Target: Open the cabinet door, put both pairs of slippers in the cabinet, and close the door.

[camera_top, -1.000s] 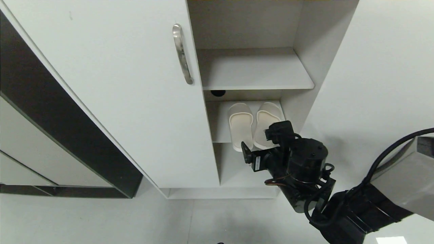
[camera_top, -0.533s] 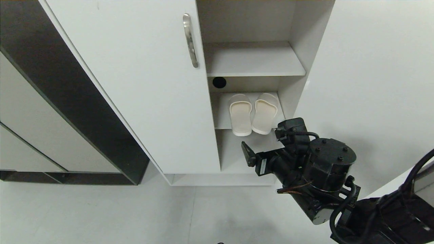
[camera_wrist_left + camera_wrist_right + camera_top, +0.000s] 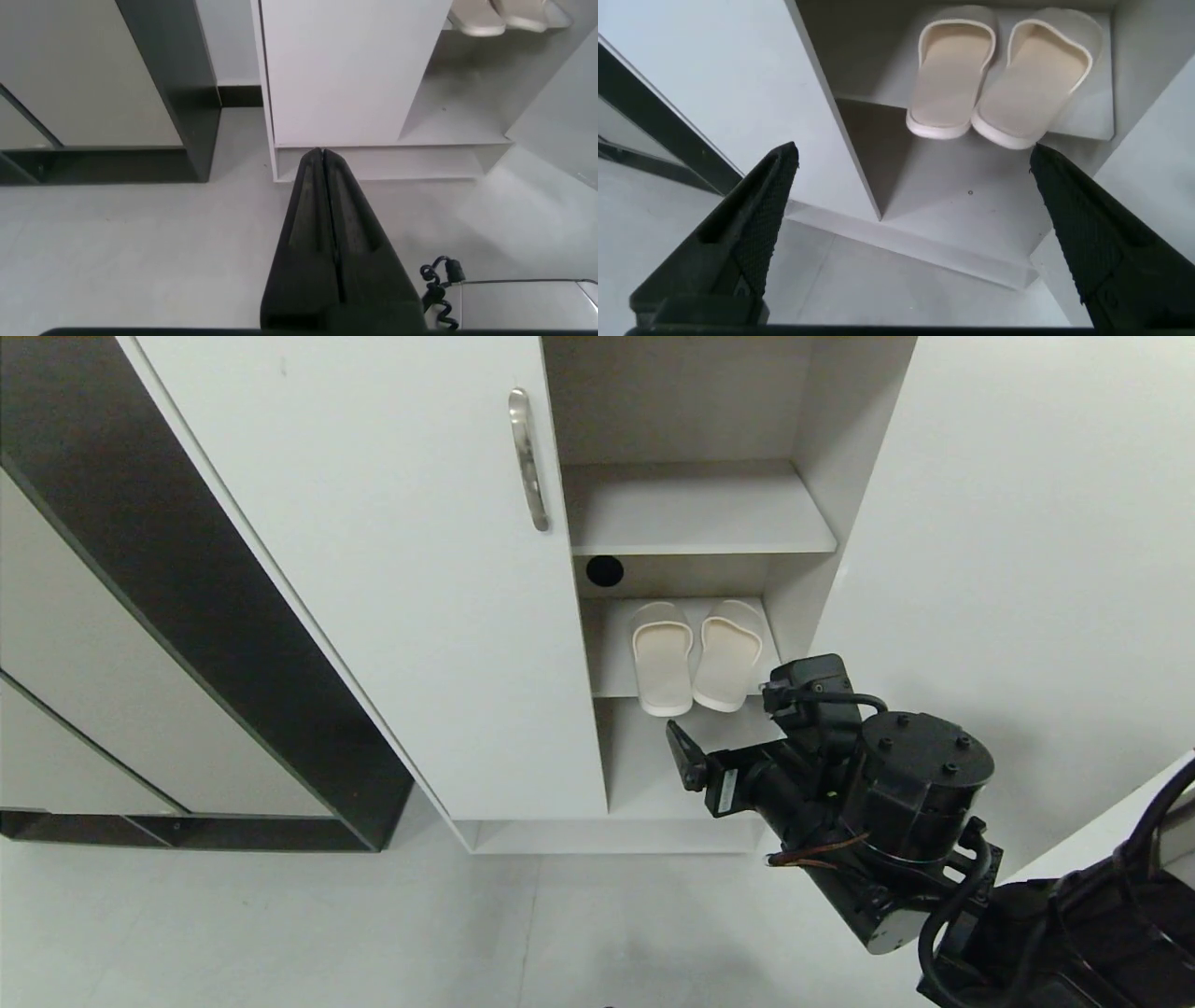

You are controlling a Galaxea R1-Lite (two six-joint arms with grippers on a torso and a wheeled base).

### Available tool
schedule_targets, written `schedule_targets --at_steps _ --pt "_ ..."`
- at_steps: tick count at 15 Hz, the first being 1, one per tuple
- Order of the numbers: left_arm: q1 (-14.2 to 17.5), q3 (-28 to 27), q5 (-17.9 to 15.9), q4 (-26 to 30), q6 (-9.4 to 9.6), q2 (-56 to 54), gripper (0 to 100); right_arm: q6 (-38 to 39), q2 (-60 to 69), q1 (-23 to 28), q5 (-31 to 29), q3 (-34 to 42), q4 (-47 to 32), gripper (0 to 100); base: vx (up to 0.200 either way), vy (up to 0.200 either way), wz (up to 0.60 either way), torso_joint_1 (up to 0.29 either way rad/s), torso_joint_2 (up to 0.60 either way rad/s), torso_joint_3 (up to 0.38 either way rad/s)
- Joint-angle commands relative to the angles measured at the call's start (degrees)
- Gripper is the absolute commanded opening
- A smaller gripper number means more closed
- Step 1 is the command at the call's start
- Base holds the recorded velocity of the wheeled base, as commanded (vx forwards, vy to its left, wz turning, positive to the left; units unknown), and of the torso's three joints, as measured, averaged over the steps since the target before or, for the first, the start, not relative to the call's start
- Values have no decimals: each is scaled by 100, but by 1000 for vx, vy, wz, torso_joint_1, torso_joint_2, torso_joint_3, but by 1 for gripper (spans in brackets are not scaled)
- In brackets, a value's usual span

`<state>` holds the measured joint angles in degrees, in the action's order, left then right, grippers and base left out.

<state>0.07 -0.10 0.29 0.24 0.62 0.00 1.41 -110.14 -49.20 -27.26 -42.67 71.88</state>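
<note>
Head view: one pair of slippers (image 3: 695, 653) lies side by side on the middle shelf (image 3: 611, 653) of the open cabinet (image 3: 794, 429), toes inward, heels just past the shelf's front edge. The right end effector (image 3: 733, 737) hangs in front of the lower compartment, just below those heels. One pair is in, so I judge the second pair comes next. The arm should back straight out and low, so a finger does not catch an overhanging heel and drag it off.

Left wrist view: the left end effector (image 3: 324, 224) is closed and empty, pointing nearly level toward the cabinet's base. It must open before any grasp.

Right wrist view: the right end effector's fingers (image 3: 752, 233) stand wide apart and hold nothing, with the slippers ahead between them. That spread suits taking both slippers of the next pair together. The bare shelf space around this pair looks narrow, so the next pair is better set on another shelf.
</note>
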Motion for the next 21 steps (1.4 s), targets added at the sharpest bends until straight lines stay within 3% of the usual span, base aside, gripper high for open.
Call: schedule_targets --at_steps 1,11,14,21 --pt "1 1 -3 2 -1 9 0 -1 -7 -2 1 4 2 100 0 0 0 2 -2 124" --pt "1 1 -3 2 8 9 0 -27 -95 16 28 153 2 100 0 0 0 2 2 198" --pt "1 1 -12 2 26 9 0 8 212 33 994 663 -24 100 0 0 0 1 2 159" --pt "1 1 -20 -7 8 9 0 -10 151 51 1021 760 11 100 0 29 0 1 2 41"
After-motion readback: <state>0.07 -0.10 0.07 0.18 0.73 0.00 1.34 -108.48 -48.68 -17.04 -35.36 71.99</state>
